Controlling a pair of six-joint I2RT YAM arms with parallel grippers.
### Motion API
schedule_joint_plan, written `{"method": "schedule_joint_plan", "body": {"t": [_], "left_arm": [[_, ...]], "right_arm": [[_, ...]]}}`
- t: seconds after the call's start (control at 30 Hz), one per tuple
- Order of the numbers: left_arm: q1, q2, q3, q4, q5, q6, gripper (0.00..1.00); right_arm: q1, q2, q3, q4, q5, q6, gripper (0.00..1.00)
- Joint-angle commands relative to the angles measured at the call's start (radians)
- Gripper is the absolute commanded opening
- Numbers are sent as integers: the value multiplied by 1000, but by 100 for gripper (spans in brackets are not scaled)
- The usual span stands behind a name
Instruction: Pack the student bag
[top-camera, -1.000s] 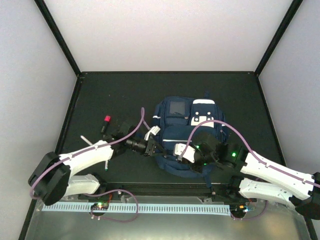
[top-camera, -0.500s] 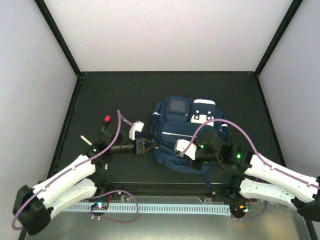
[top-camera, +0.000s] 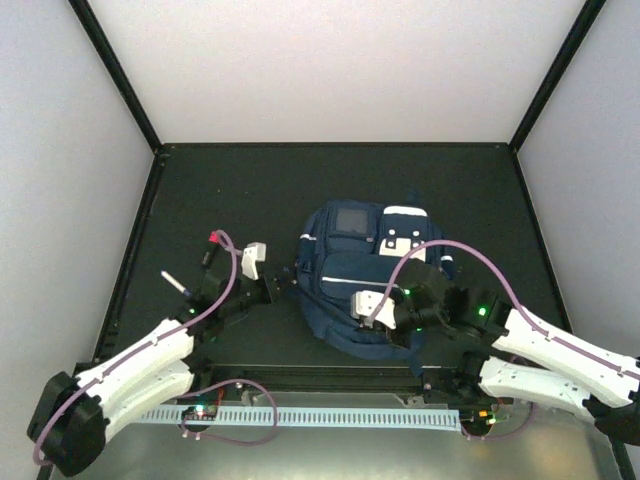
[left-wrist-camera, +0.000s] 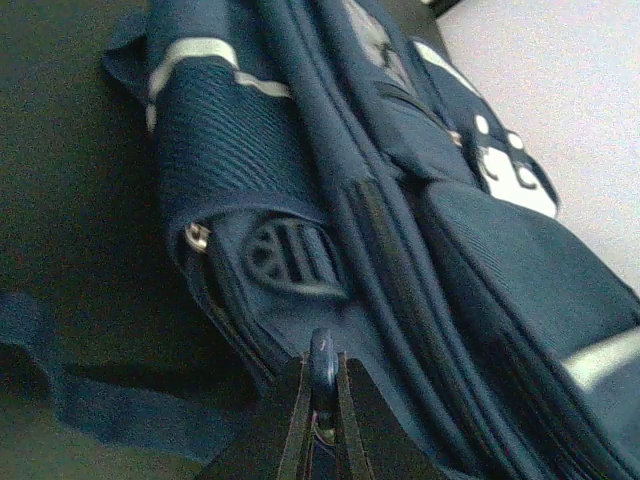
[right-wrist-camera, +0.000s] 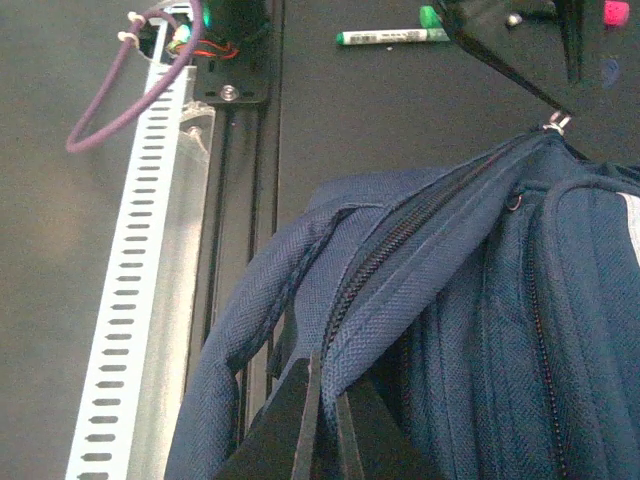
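The student bag (top-camera: 360, 285), navy blue with thin white stripes and a white buckle patch (top-camera: 403, 232), lies flat in the middle of the table. My left gripper (top-camera: 287, 284) is at the bag's left edge, shut on a dark blue zipper pull (left-wrist-camera: 322, 368). The zipper (right-wrist-camera: 420, 235) runs open from that pull along the bag's near side. My right gripper (top-camera: 389, 322) is over the bag's near edge. It is shut on the fabric rim of the student bag (right-wrist-camera: 470, 300) right beside the zipper teeth, and it lifts that rim a little.
A red-capped marker (top-camera: 212, 243) and a white pen (top-camera: 174, 282) lie left of the bag, near my left arm. A green marker (right-wrist-camera: 390, 37) lies on the mat beyond it. A white slotted rail (top-camera: 300, 415) runs along the near edge. Black frame posts stand at the corners.
My left gripper has drawn back to the left with the zipper pull, and the bag's left side has stretched and shifted left with it. The right gripper has stayed on the near rim.
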Motion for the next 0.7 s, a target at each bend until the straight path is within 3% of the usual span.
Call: {"method": "schedule_joint_plan", "body": {"t": [0.0, 0.17, 0.23, 0.3, 0.33, 0.43, 0.47, 0.53, 0.57, 0.67], "left_arm": [[87, 97, 8, 127, -175, 12, 2], [155, 246, 57, 144, -124, 37, 2], [189, 286, 116, 111, -36, 93, 3], [211, 297, 197, 42, 84, 215, 40], [211, 285, 237, -19, 77, 264, 52], [217, 234, 324, -183, -80, 366, 62], [220, 222, 345, -225, -145, 394, 69], [225, 205, 373, -288, -283, 427, 92], [229, 203, 387, -316, -333, 437, 98], [271, 223, 413, -385, -432, 404, 99]], "right_arm": [[11, -79, 73, 13, -220, -50, 2], [11, -79, 59, -8, -222, -52, 2], [10, -72, 45, 5, -185, -34, 2], [11, -60, 36, 16, -146, -14, 7], [11, -53, 32, 20, -133, -7, 8], [11, -31, 31, 35, -122, -1, 18], [10, -24, 32, 45, -113, 4, 28], [11, -15, 43, 71, -83, 20, 46], [11, -11, 52, 82, -62, 27, 50], [10, -3, 68, 120, 31, 56, 61]]}}
